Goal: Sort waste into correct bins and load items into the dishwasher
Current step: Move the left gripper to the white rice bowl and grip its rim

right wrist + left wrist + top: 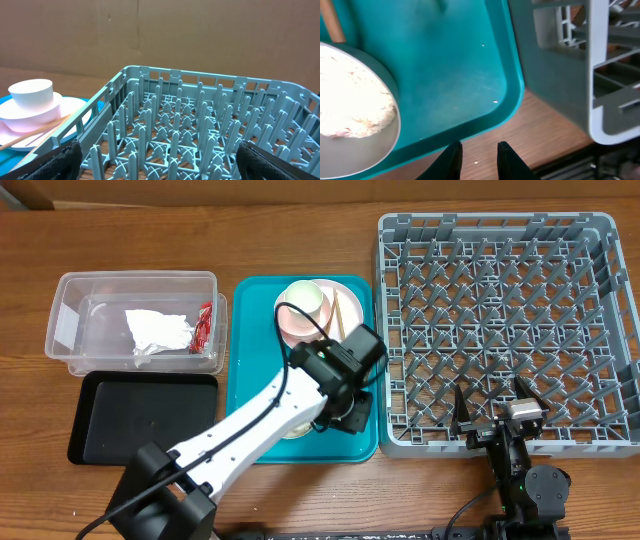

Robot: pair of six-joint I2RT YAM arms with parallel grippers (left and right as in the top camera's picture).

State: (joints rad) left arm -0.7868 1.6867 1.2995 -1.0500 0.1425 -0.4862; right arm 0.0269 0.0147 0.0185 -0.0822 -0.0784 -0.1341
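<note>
table [150, 230]: brown wood, grain lines run side to side | back wall [210, 35]: flat brown cardboard, one thin seam going up | light: soft, even

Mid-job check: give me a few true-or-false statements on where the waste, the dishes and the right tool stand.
1. The tissue lies in the tub. True.
2. The rack holds the cup. False: no dish shows in the rack; the cup is stacked with the other dishes on the teal tray.
3. The right tool is open. True.
4. The wrapper lies on the teal tray. False: it is in the tub, beside the tissue.
5. The bowl with rice scraps sits on the teal tray. True.
</note>
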